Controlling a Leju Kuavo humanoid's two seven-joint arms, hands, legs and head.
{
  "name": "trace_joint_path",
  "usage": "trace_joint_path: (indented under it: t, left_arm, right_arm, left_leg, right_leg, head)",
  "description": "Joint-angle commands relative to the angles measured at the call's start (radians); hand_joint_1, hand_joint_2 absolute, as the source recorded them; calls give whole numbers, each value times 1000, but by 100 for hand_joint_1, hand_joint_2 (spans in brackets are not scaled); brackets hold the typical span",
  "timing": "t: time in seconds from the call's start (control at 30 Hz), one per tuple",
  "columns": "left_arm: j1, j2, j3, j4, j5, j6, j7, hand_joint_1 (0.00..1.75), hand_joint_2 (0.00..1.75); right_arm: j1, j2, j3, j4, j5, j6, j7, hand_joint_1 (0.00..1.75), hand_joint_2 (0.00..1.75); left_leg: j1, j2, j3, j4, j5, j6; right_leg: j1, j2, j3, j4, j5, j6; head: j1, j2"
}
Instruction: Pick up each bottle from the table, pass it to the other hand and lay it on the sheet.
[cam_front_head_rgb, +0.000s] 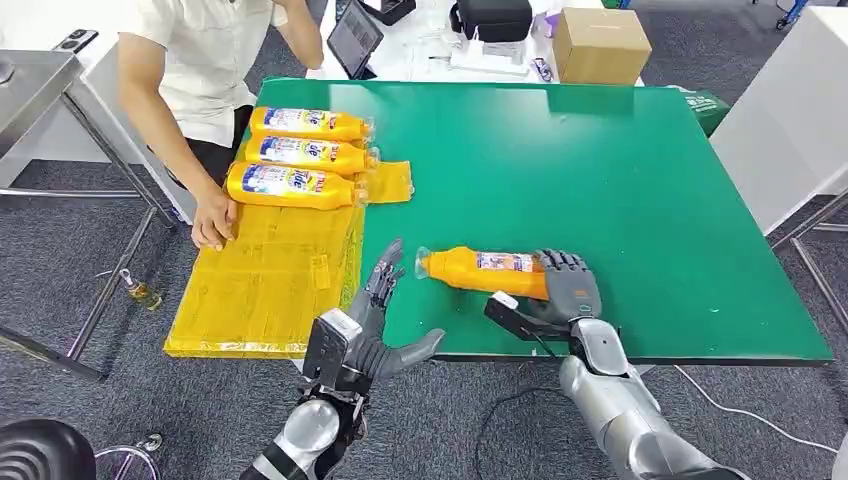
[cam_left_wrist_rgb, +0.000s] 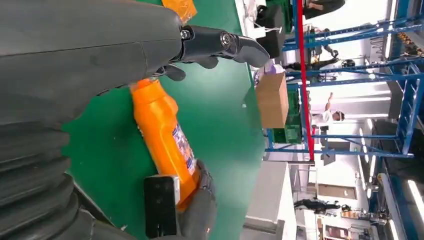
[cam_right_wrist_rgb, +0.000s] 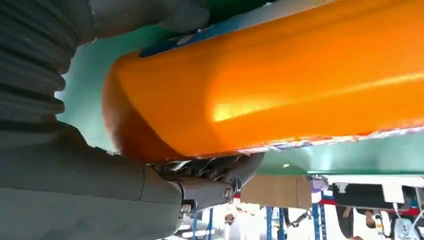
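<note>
While the right hand (cam_front_head_rgb: 568, 290) is gripping the base end of the orange plastic bottle (cam_front_head_rgb: 480, 271) over the green table (cam_front_head_rgb: 620, 190), the left hand (cam_front_head_rgb: 385, 320) is waiting beside its cap, fingers spread and holding nothing.

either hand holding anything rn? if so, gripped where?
The right hand holds the orange bottle by its base end, cap pointing toward the left hand, which holds nothing, fingers spread.

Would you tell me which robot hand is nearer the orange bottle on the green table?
Right. The right hand grips the bottle at its base; the left hand hovers open beside its cap end.
</note>
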Motion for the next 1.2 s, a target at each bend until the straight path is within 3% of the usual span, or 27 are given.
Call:
trace_joint_path:
  t: [0.03,0.13,0.2,0.33,0.43,0.73,0.97,1.03,1.2]
  left_arm:
    - [6,-8,76,62,139,68,48,0,175]
    - [45,-10,105,47,112,247,-103,0,175]
    - [90,5,117,-7,161,269,-120,0,175]
    - [148,34,116,-27,334,208,-25,0,175]
    - [140,47,83,-9,414,130,19,0,175]
    - [123,65,29,-50,409,105,16,0,175]
    - [93,64,5,-64,410,-14,34,0,175]
    - [83,65,0,-66,401,-28,29,0,175]
    - [67,55,15,-38,418,-54,61,0,175]
  right_arm:
    - [96,72,-49,-113,-386,170,-219,175,175]
    - [184,66,11,-320,-473,132,-197,175,175]
    - [232,59,25,-436,-530,119,-179,175,175]
    - [302,56,52,-592,-609,79,-174,175,175]
    - [292,61,86,-594,-642,72,-188,175,175]
    - [273,74,122,-569,-680,81,-213,175,175]
    - [246,101,286,-495,-671,183,-232,173,175]
    - [245,109,319,-475,-663,189,-240,175,175]
    - [260,130,392,-471,-640,166,-275,168,175]
  left_leg:
    - [1,1,5,-2,-1,1]
    - [1,3,5,-2,-1,0]
    - [1,3,7,-2,-2,0]
    - [0,1,3,-1,-2,0]
    - [0,3,3,-1,-3,1]
    - [0,1,-1,-1,-2,0]
    - [0,3,-1,-1,-2,0]
    - [1,4,5,-1,-5,1]
    - [1,1,-3,-1,-1,0]
  right_leg:
    - [2,-1,6,-2,-1,-3]
    - [2,1,5,-2,0,-2]
    - [2,1,5,-2,-1,-3]
    - [1,0,2,-1,-1,-2]
    - [1,2,3,-1,-2,-3]
    - [1,0,0,-1,-2,-3]
    - [1,2,-1,0,-1,-3]
    - [2,2,4,-1,-3,-5]
    - [1,1,-2,-1,-1,-2]
  head:
    - [0,0]
    - [0,0]
    - [0,0]
    - [0,0]
    - [0,0]
    - [0,0]
    - [0,0]
    - [0,0]
    - [0,0]
